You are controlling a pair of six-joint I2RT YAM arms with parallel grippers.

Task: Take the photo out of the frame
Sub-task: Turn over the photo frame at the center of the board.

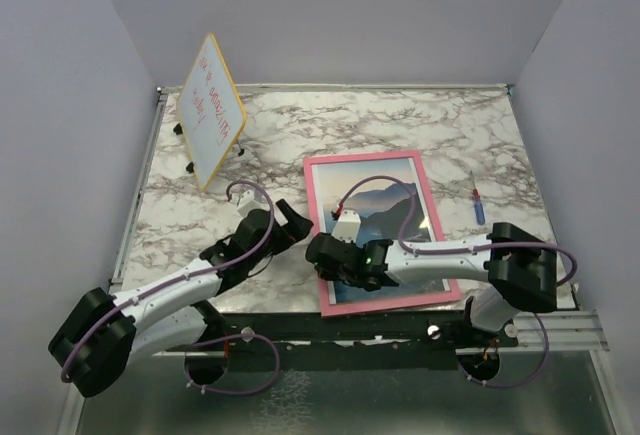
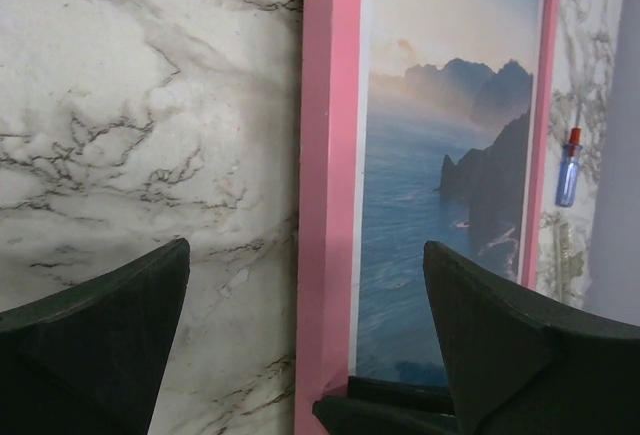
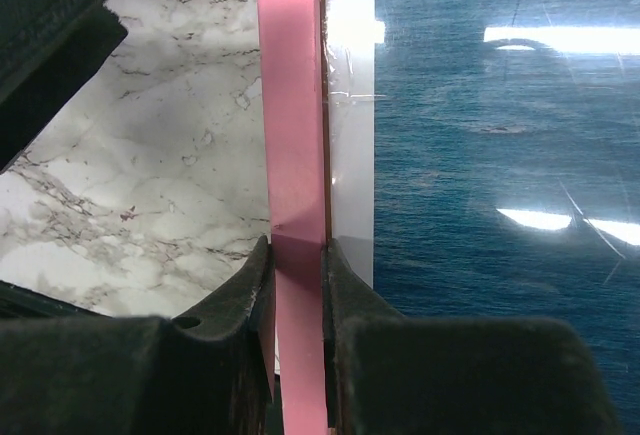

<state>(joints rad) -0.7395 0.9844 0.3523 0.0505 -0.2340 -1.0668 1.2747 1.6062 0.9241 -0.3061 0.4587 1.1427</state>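
Red writing on the whiteboard (image 1: pixel 212 107) (leaning, far corner) cannot be read.

frame (image 1: pixel 312 205): flat on desk (image 1: pixel 440 125), right of centre, near front edge
photo (image 1: pixel 385 205): inside frame, face up
whiteboard (image 1: pixel 212 107): back left, standing tilted, well apart from frame
screwdriver (image 1: pixel 479 207): on desk, near frame's right side
right tool (image 1: pixel 320 252): astride frame's left border
left tool (image 1: pixel 293 223): just left of frame

The marble table (image 1: pixel 450 125) carries 3 things: the pink frame (image 1: pixel 310 205) (picture side up), a whiteboard (image 1: pixel 212 110), a blue screwdriver (image 1: pixel 479 206).
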